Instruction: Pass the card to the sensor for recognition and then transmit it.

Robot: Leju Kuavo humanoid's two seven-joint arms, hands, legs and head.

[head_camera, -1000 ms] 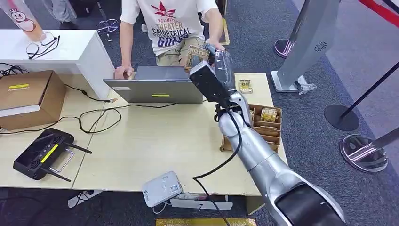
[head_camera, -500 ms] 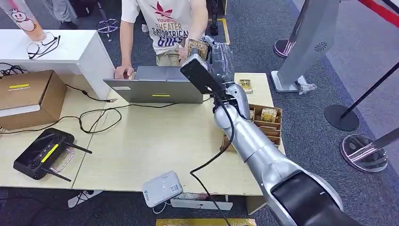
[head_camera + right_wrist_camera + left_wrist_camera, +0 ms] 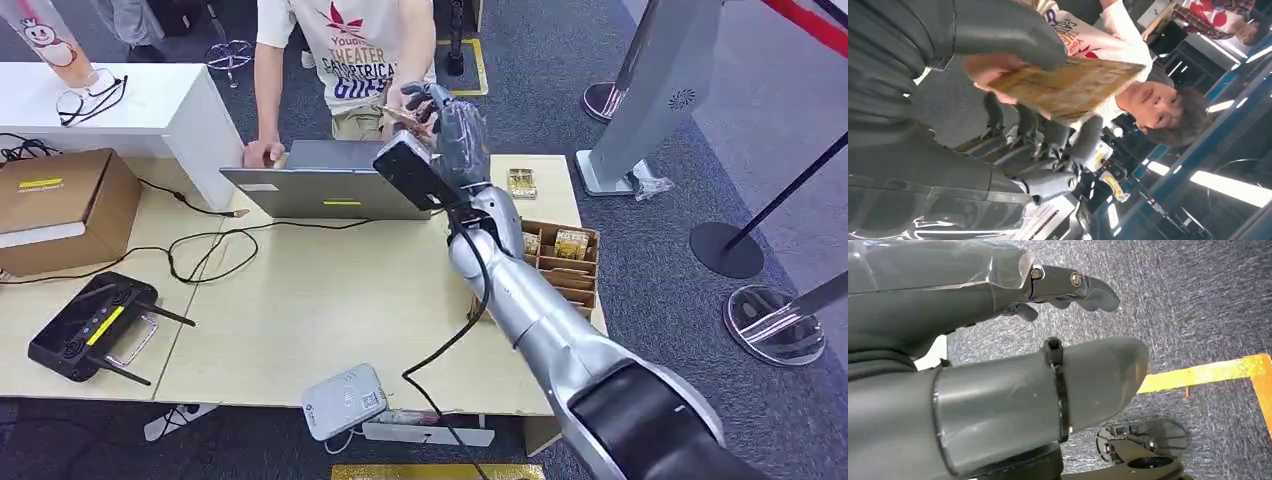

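Note:
My right hand (image 3: 452, 128) is raised past the table's far edge, in front of a person in a white printed T-shirt (image 3: 362, 50). It is open, letting go of a yellow-brown card (image 3: 1068, 87) between thumb (image 3: 1008, 30) and fingers (image 3: 1048, 150). The person's hand (image 3: 988, 75) grips the card's other end. From the head the card (image 3: 403, 118) is a thin strip between the two hands. The white sensor box (image 3: 345, 400) lies at the table's near edge, far from the card. My left hand (image 3: 998, 365) hangs over grey carpet, fingers apart and holding nothing.
A grey laptop (image 3: 330, 190) stands at the far edge under my raised arm. A wooden holder (image 3: 565, 262) with more cards is at the right edge. A cardboard box (image 3: 60, 205) and a black controller (image 3: 90, 325) lie left. Cables (image 3: 210, 245) cross the table.
My right arm has stayed nearly in place, and its hand has opened to let go of the card. The person's hand has come up and taken hold of the card's other end.

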